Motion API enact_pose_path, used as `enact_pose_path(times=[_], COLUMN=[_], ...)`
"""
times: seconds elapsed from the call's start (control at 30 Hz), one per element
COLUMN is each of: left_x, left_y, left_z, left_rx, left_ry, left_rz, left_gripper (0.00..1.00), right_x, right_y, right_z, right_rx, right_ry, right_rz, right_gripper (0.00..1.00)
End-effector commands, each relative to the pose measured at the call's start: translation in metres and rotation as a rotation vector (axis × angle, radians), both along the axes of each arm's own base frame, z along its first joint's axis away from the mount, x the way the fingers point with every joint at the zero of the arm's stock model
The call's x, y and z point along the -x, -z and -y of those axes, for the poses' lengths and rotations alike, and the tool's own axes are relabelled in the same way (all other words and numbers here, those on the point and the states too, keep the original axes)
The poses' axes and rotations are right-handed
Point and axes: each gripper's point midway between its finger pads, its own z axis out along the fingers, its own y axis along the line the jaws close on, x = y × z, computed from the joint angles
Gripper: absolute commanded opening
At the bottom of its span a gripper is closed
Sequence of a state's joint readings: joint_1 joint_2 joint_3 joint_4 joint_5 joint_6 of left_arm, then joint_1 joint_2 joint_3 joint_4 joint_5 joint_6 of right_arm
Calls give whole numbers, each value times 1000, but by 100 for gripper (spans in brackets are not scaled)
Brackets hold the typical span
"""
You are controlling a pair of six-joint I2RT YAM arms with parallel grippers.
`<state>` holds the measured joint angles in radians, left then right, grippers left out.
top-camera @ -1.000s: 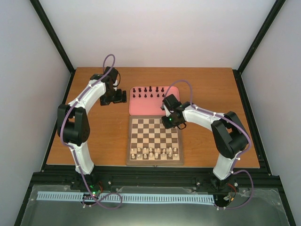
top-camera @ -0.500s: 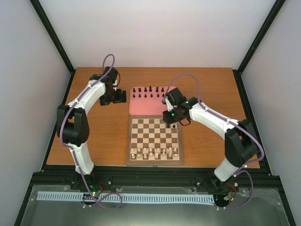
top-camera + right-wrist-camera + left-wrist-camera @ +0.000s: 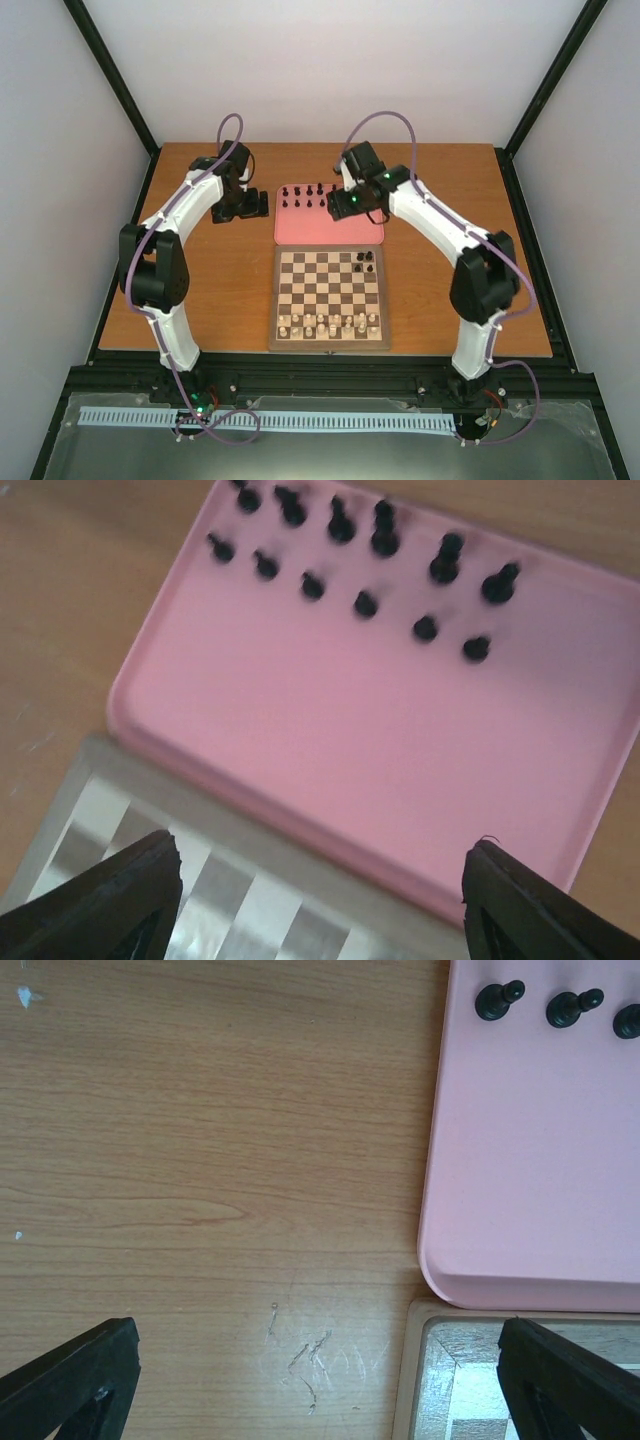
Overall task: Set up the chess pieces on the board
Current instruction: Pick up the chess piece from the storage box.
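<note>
Small black chess pieces (image 3: 303,194) stand in two rows at the far end of the pink tray (image 3: 330,230). In the right wrist view the same chess pieces (image 3: 365,604) show as taller pieces behind and pawns in front. A few more black pieces (image 3: 366,262) stand on the far right corner of the board (image 3: 330,285). My right gripper (image 3: 340,207) hovers open and empty over the tray (image 3: 400,740), with its fingers near the rows of black pieces. My left gripper (image 3: 262,205) is wide open over bare table, left of the tray (image 3: 540,1160).
Cream pieces (image 3: 330,322) fill the two near rows of the board. In the left wrist view three black pieces (image 3: 497,1000) stand along the tray's edge and the board's corner (image 3: 430,1380) shows. Black frame posts and white walls enclose the table (image 3: 210,290).
My right gripper has opened and pulled back from the board's far right corner to above the tray, leaving black pieces standing on the corner squares. The left arm has not moved.
</note>
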<state>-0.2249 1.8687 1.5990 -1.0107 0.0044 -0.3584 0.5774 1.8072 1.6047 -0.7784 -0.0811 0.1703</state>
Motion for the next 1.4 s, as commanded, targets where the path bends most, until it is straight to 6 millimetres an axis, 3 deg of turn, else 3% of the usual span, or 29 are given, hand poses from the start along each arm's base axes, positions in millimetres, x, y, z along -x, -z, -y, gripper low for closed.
enact_pose_path(times=[0.0,0.13,0.37,0.63,0.77,1.13,1.37], left_x=[-3,-3,-2,-4,-5,-10,-12], left_y=[-22,-21,-17,-12,-8,-1,4], left_z=[2,1,0,1,1,2,2], left_rx=[14,9,7,1,-1,-7,-9], left_ry=[11,12,11,10,10,11,11], left_rz=[59,55,45,31,23,2,-10], left_gripper=[100,100,100,100,100,100,100], right_x=[-59,-105,-134,-137,-136,-155,-154], right_y=[14,45,85,109,125,134,144], right_z=[9,13,7,11,14,18,19], right_rx=[44,66,54,81,97,81,70], right_ry=[80,149,147,158,160,175,174], right_rz=[15,-15,-57,-87,-115,-111,-139], right_gripper=[76,68,63,55,44,44,40])
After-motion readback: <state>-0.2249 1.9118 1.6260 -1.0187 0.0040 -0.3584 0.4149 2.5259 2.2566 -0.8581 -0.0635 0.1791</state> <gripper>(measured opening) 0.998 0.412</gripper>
